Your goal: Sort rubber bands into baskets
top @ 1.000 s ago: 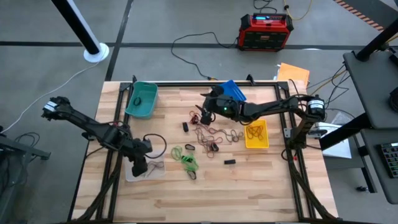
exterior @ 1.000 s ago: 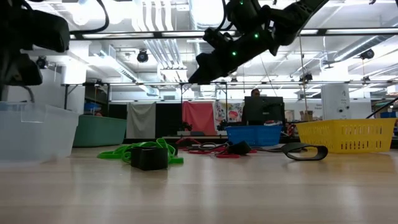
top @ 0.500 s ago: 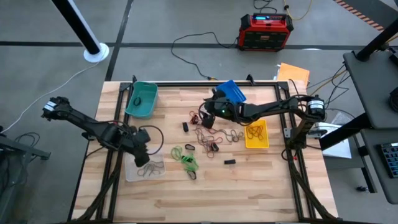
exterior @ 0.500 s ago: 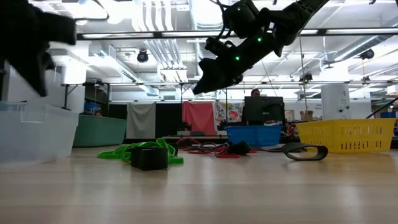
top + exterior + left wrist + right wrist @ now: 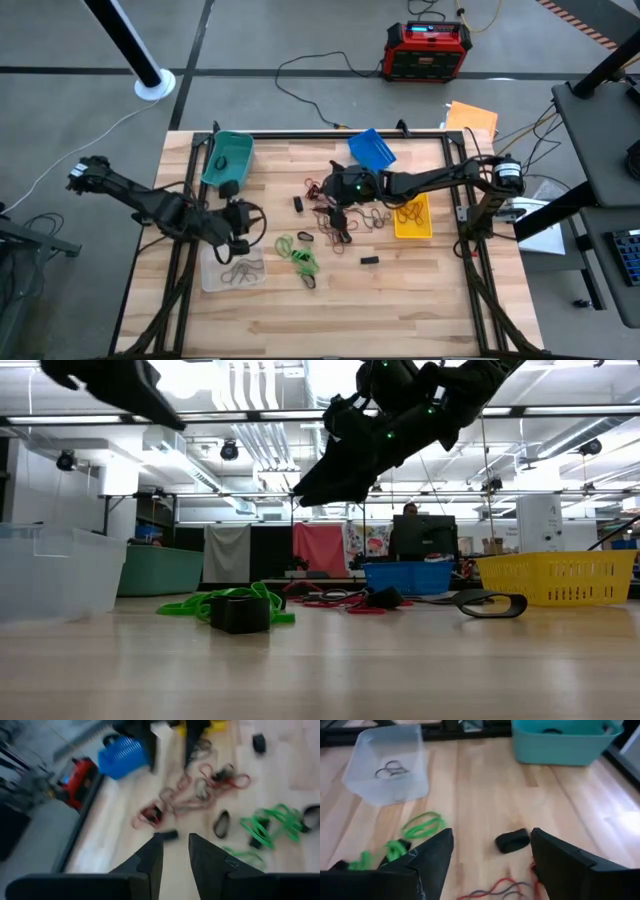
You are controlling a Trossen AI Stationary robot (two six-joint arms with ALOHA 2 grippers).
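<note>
A sorting job is seen mid-way on a wooden table (image 5: pixel 420 300), where loose rubber bands (image 5: pixel 345 218) — red, brown, black and green — are still spread across the middle. The right gripper (image 5: pixel 336 199) is held well above the red and brown tangle near the table's centre, its fingers (image 5: pixel 427 855) spread wide and nothing between them. The left gripper (image 5: pixel 240 222) is poised above the table beside the clear basket (image 5: pixel 233 272) near the left edge; its fingers (image 5: pixel 152 857) are set narrowly apart and carry nothing. A few dark bands (image 5: pixel 391 769) are already lying in the clear basket, and some bands can be made out in the yellow basket (image 5: pixel 412 216) toward the right edge. The teal basket (image 5: pixel 228 158) stands at the far left corner, the blue basket (image 5: pixel 372 149) at the far edge.

The step in hand is judged to be a pick from the central tangle by the right gripper. It would be done best if a single band at the fringe of the pile were singled out — one fingertip slid under the loop, the other brought down outside it — so that neighbours are not dragged along. The fingers should be lowered close to the wood before closing, since the loops lie flat and thin. A slow lift would let any snagged band drop free. The wide black band (image 5: pixel 512 840) should be sorted too.
</note>
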